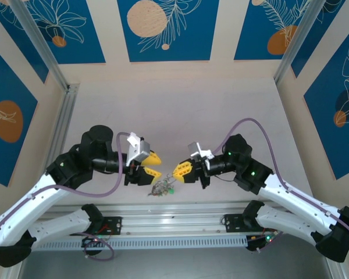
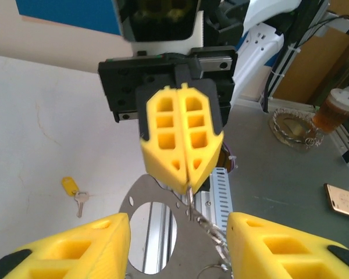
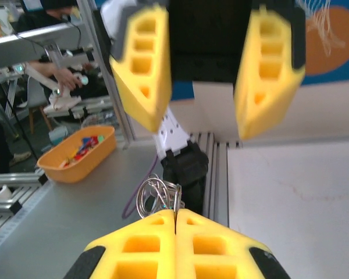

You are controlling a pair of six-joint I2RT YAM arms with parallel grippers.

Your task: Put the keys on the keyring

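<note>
My right gripper (image 1: 179, 170) is shut, its yellow pads pinching a thin wire loop of the keyring (image 3: 157, 196) that sticks up from the seam (image 3: 174, 216). In the left wrist view the same shut right gripper (image 2: 186, 174) faces me. Below it hang tangled wire rings (image 2: 212, 232) and a flat grey plate with an oval hole (image 2: 134, 200). My left gripper (image 1: 157, 164) stands open just left of the bunch, its fingers (image 2: 75, 250) on either side of the plate without touching it. The bunch of keys (image 1: 163, 187) hangs below both grippers. One key with a yellow tag (image 2: 70, 186) lies apart on the table.
The aluminium rail (image 1: 174, 224) runs along the table's front edge just under the bunch. Off the table stand an orange bin (image 3: 75, 154), a cup (image 2: 337, 113) and a phone (image 2: 343, 200). Frame posts (image 1: 61, 116) rise at the table's back corners.
</note>
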